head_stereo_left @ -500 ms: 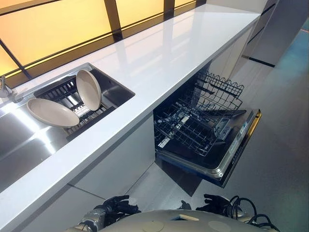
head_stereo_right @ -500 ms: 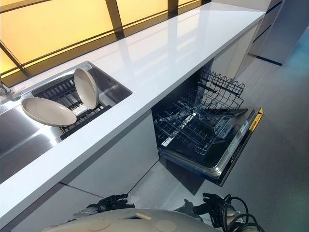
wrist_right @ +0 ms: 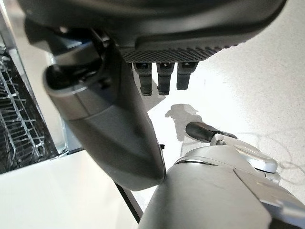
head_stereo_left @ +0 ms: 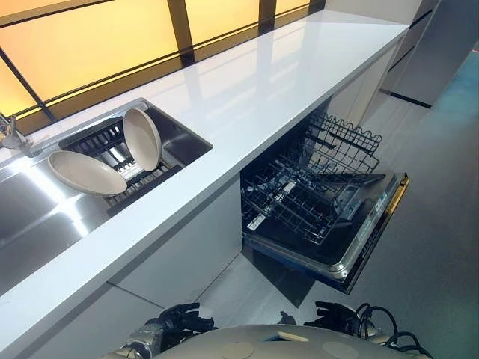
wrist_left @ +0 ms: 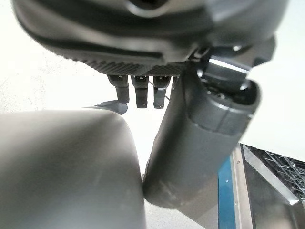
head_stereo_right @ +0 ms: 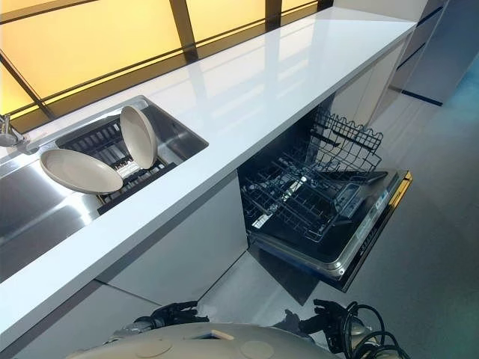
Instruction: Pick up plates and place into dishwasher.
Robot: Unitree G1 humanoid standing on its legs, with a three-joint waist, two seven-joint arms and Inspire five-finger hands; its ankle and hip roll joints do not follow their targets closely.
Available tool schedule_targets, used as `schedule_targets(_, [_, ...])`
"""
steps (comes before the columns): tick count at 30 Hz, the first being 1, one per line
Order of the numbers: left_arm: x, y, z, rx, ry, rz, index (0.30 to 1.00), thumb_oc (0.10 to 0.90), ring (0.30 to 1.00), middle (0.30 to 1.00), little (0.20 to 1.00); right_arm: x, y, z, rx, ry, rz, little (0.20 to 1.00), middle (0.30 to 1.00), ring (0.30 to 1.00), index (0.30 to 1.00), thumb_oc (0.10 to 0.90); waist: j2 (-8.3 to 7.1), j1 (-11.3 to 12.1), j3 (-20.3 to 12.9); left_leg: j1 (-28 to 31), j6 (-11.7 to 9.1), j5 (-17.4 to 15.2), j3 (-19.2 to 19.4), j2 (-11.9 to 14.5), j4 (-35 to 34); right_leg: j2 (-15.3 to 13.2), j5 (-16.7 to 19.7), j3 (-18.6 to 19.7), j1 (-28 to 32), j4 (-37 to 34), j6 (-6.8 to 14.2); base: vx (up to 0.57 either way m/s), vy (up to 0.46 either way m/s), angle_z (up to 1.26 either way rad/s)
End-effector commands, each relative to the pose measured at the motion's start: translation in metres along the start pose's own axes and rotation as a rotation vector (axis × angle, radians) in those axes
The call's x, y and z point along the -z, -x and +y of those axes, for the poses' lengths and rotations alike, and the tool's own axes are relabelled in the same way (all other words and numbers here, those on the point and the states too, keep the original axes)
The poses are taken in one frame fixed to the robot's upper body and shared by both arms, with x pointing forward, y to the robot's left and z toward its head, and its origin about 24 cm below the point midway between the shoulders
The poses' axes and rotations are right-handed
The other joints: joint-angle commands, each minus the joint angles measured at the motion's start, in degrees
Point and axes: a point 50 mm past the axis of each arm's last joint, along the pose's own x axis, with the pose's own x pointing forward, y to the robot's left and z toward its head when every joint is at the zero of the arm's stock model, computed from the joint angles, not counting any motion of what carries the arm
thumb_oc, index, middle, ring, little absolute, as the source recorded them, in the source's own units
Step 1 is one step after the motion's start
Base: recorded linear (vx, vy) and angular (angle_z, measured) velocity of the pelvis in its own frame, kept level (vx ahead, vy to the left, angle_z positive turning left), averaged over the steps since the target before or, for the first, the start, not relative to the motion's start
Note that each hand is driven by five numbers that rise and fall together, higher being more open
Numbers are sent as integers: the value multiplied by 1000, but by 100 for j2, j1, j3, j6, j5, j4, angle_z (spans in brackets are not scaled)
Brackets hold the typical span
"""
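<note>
Beige plates untouched in the sink rack, both hands idle and low.
Two plates sit in the rack in the sink (head_stereo_left: 187, 142) at 10 o'clock: one plate (head_stereo_left: 87, 173) lying tilted, another plate (head_stereo_left: 142, 139) propped on edge just beside it. Dishwasher (head_stereo_left: 322, 217) stands open at 3 o'clock, lower rack (head_stereo_left: 288, 198) pulled out. Left hand (head_stereo_left: 179, 320) and right hand (head_stereo_left: 329, 315) hang at 6 o'clock, fingers relaxed and straight, holding nothing. Step looks like approach, not yet grasping. Next move likely needs a hand raised over the counter (head_stereo_left: 262, 82) to a plate rim.
</note>
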Motion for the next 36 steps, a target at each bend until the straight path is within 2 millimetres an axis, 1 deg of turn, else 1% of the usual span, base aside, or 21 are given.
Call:
schedule_targets(1, [-4, 0, 5, -20, 8, 5, 900, 800, 900, 900, 900, -25, -4, 12, -50, 42, -65, 900, 900, 900, 900, 800, -63, 123, 14, -57, 330, -530, 49, -420, 149, 6, 208, -15, -459, 214, 229, 0, 0, 0])
schedule_targets(12, [-6, 0, 6, -23, -13, 1, 900, 800, 900, 900, 900, -29, -4, 13, -59, 71, -73, 900, 900, 900, 900, 800, -40, 141, 29, -41, 353, -522, 12, -447, 129, -11, 181, -52, -455, 260, 228, 0, 1, 0])
schedule_targets(14, [-10, 0, 7, -26, -31, -41, 900, 800, 900, 900, 900, -30, -4, 12, -61, 76, -74, 900, 900, 900, 900, 800, -38, 140, 31, -35, 349, -518, 11, -446, 123, -8, 180, -49, -455, 265, 227, 6, 9, 4])
schedule_targets(16, [-20, 1, 7, -28, -61, -111, 900, 800, 900, 900, 900, -31, -5, 13, -64, 86, -74, 900, 900, 900, 900, 800, -32, 137, 39, -28, 344, -519, 8, -447, 119, -7, 178, -46, -456, 272, 233, 6, 9, 5])
schedule_targets(19, [-57, 4, 4, -13, -116, -267, 900, 800, 900, 900, 900, -35, -4, 9, -64, 118, -76, 900, 900, 900, 900, 800, -9, 129, 71, -53, 332, -496, 13, -436, 107, 8, 188, -23, -488, 280, 250, 0, 0, 0])
schedule_targets(20, [-64, 4, 3, 5, -118, -286, 900, 800, 900, 900, 900, -37, -4, 8, -63, 120, -78, 900, 900, 900, 900, 800, -3, 132, 80, -61, 331, -490, 8, -436, 104, 10, 191, -23, -498, 282, 252, -28, 6, 4])
schedule_targets(21, [-77, 6, -2, 50, -144, -313, 900, 800, 900, 900, 900, -39, -4, 6, -60, 121, -80, 900, 900, 900, 900, 800, 7, 140, 95, -74, 329, -480, 3, -433, 99, 11, 195, -31, -512, 286, 253, -31, -1, 6])
schedule_targets(23, [-94, 9, -12, 137, -229, -358, 900, 800, 900, 900, 900, -42, -4, 3, -55, 124, -86, 900, 900, 900, 900, 800, 28, 149, 111, -101, 326, -464, 0, -428, 95, 13, 205, -40, -537, 293, 258, -34, -5, 4])
schedule_targets(26, [-126, 21, -38, 313, -394, -442, 900, 800, 900, 900, 900, -49, -3, 0, -47, 135, -98, 900, 900, 900, 900, 800, 79, 135, 145, -130, 319, -434, 8, -410, 72, 22, 212, -39, -587, 322, 267, -10, -1, 1])
schedule_targets(28, [-140, 28, -49, 379, -458, -481, 900, 800, 900, 900, 900, -51, -3, -1, -45, 144, -104, 900, 900, 900, 900, 800, 105, 115, 165, -130, 321, -431, 13, -404, 62, 25, 209, -34, -605, 343, 273, 0, 0, 0])
schedule_targets(30, [-161, 44, -65, 471, -540, -548, 900, 800, 900, 900, 900, -54, -3, -1, -43, 156, -118, 900, 900, 900, 900, 800, 144, 75, 189, -132, 332, -428, 17, -399, 45, 35, 201, -9, -644, 380, 281, 0, 0, 0])
schedule_targets(31, [-169, 50, -70, 503, -554, -578, 900, 800, 900, 900, 900, -56, -3, -1, -43, 161, -122, 900, 900, 900, 900, 800, 151, 60, 198, -134, 336, -430, 21, -398, 43, 37, 198, 6, -657, 389, 284, 0, 0, 0])
schedule_targets(32, [-178, 58, -76, 546, -566, -617, 900, 800, 900, 900, 900, -56, -3, 1, -43, 164, -128, 900, 900, 900, 900, 800, 156, 47, 210, -138, 344, -430, 27, -398, 40, 41, 198, 26, -669, 396, 287, 0, 0, 0])
schedule_targets(33, [-191, 71, -87, 604, -565, -668, 900, 800, 900, 900, 900, -57, -3, 2, -43, 168, -132, 900, 900, 900, 900, 800, 161, 33, 220, -134, 357, -437, 30, -399, 34, 45, 201, 49, -673, 395, 292, 0, 0, 0])
schedule_targets(34, [-199, 81, -95, 669, -553, -707, 900, 800, 900, 900, 900, -57, -3, 3, -44, 171, -134, 900, 900, 900, 900, 800, 162, 27, 227, -130, 368, -443, 28, -402, 27, 50, 203, 71, -672, 389, 295, 0, 0, 0])
schedule_targets(35, [-203, 86, -99, 687, -549, -717, 900, 800, 900, 900, 900, -57, -3, 4, -45, 171, -135, 900, 900, 900, 900, 800, 158, 27, 232, -127, 374, -447, 27, -403, 24, 51, 206, 76, -668, 385, 295, -5, -36, -1])
schedule_targets(36, [-217, 110, -115, 802, -558, -793, 900, 800, 900, 900, 900, -55, -3, 6, -45, 169, -133, 900, 900, 900, 900, 800, 144, 32, 234, -112, 397, -464, 14, -412, 12, 56, 221, 104, -640, 350, 301, 14, -57, 0])
